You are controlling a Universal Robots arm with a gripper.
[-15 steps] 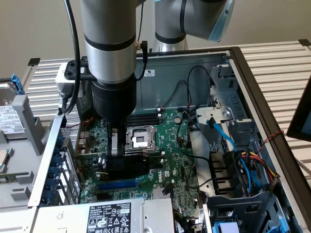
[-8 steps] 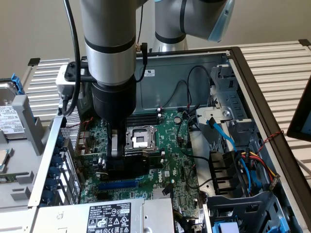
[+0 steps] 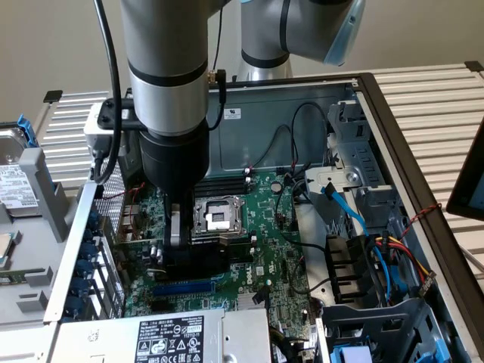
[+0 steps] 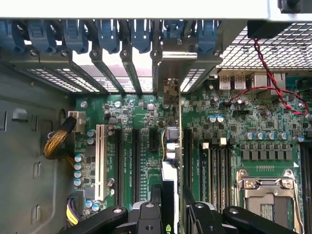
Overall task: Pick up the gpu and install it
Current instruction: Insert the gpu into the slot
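My gripper reaches down into an open computer case and is shut on the gpu, a dark card held low over the green motherboard, beside the CPU socket. In the wrist view the gpu shows edge-on between the black fingers of my gripper. It stands upright over the expansion slots. Its silver end bracket sits at the rear slot openings of the case, under the blue latches.
A long blue slot lies just in front of the card. The power supply fills the near corner. A drive cage with coloured cables stands at the exterior view's right. A red wire crosses near the rear ports. A hard drive lies outside the case.
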